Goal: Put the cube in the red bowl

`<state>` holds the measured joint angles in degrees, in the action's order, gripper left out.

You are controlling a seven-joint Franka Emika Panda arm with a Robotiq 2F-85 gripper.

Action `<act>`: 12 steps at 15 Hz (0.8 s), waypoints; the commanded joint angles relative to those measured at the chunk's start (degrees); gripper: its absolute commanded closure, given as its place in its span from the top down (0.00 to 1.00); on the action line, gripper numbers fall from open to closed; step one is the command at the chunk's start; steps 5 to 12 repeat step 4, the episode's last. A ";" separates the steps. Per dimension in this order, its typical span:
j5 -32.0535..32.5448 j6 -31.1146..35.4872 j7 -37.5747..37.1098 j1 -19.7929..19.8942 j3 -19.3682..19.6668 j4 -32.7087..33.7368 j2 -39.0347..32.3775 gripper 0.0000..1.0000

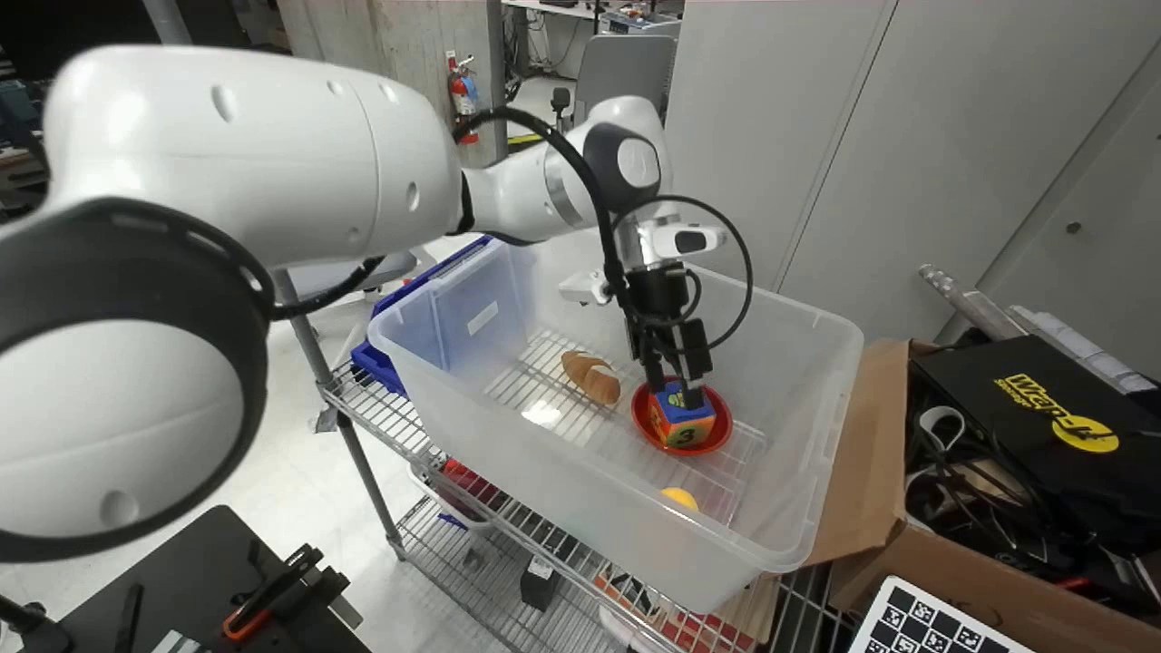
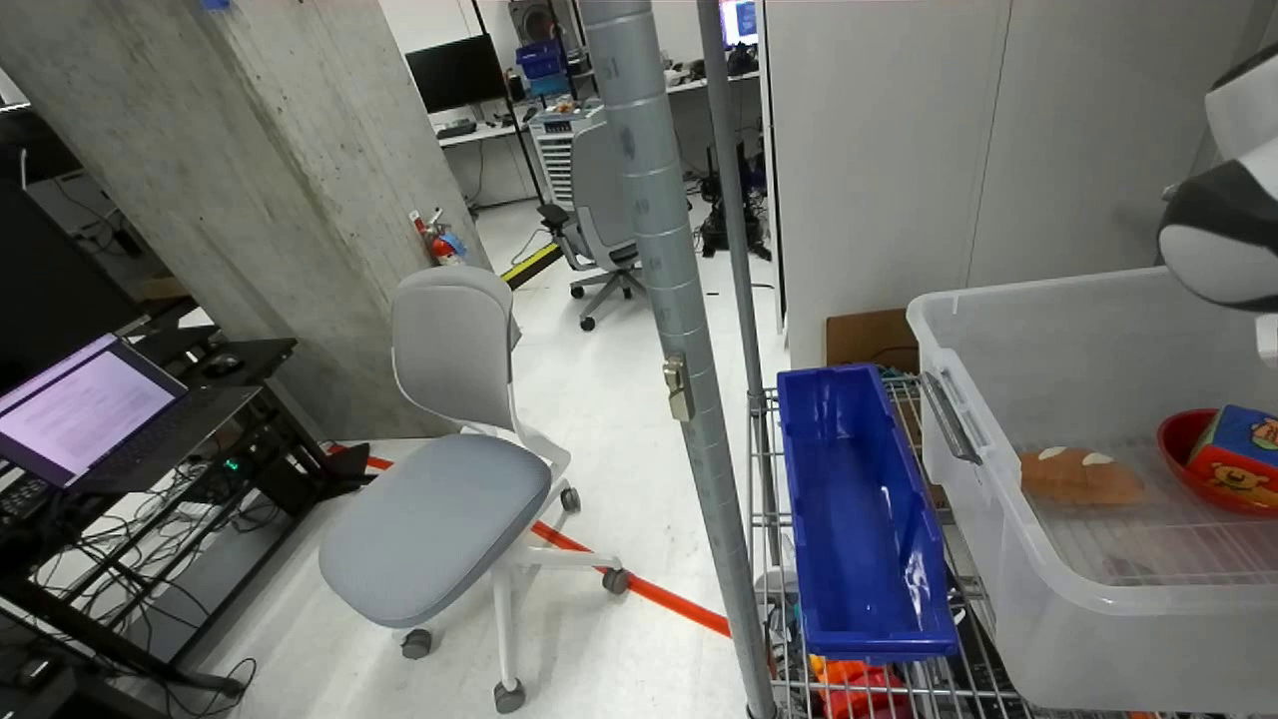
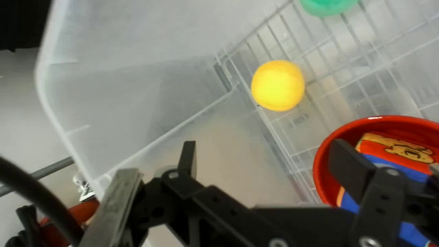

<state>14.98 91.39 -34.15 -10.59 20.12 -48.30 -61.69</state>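
The cube [image 1: 687, 424] is a block with blue, red and orange faces, in both exterior views [image 2: 1236, 451] and the wrist view [image 3: 410, 154]. It sits tilted inside the glossy red bowl [image 1: 641, 423], which also shows in an exterior view [image 2: 1183, 437] and the wrist view [image 3: 319, 171]. My gripper [image 1: 674, 392] is above the bowl, fingers pointing down. In the wrist view the gripper [image 3: 265, 151] is open, its fingertips wide apart with nothing between them. One finger overlaps the bowl and hides part of the cube. Whether it touches the cube I cannot tell.
A translucent white bin [image 1: 580, 462] stands on a wire shelf and holds the bowl. A brown bread roll [image 1: 591, 376], a yellow round item [image 3: 277, 85] and a green item [image 3: 327, 5] lie in it. A cardboard box [image 1: 853, 490] and a blue bin [image 2: 864, 539] stand beside it.
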 commanded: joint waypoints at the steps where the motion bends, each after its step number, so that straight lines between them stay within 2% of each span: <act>1: -1.45 -5.66 2.97 -3.20 -1.62 -9.50 10.95 1.00; 2: -0.38 -3.59 1.34 -1.72 -0.18 -2.79 4.57 1.00; 4: -0.47 -4.16 1.53 -2.48 -0.34 -3.72 6.49 1.00; 12: -0.47 -4.16 1.53 -2.48 -0.34 -3.72 6.49 1.00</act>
